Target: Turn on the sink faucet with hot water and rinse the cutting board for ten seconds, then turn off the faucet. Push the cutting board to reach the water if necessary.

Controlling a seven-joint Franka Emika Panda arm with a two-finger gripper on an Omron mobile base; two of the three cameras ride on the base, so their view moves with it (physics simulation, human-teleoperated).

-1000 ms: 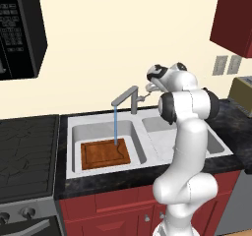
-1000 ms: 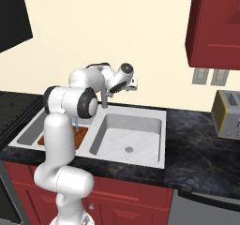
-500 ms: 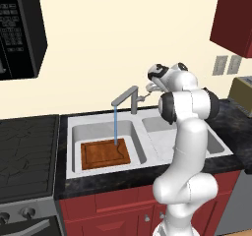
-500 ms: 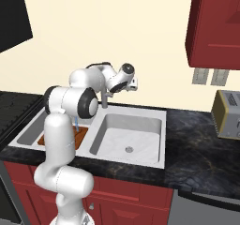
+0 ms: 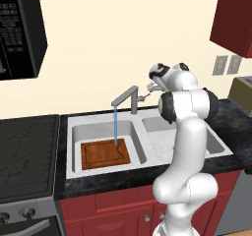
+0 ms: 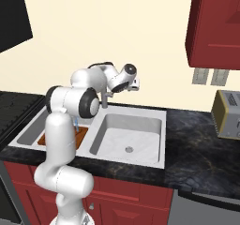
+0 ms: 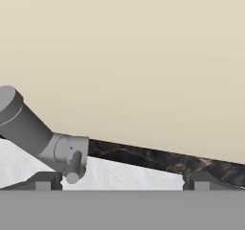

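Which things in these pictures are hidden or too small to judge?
- Cutting board, right base view: mostly behind the robot's arm.
- Water, left base view: whether hot cannot be seen.
- Faucet lever, left base view: too small to read its position.
- Gripper, hand view: the body is cut by the bottom edge.

Brushed grey metal on the sink faucet, matt, no real shine. The sink looks smooth, pale and faintly marbled. In its left basin the cutting board shows reddish-brown wood grain with a darker groove. The counter is black speckled stone, slightly glossy. The water reads translucent light blue.
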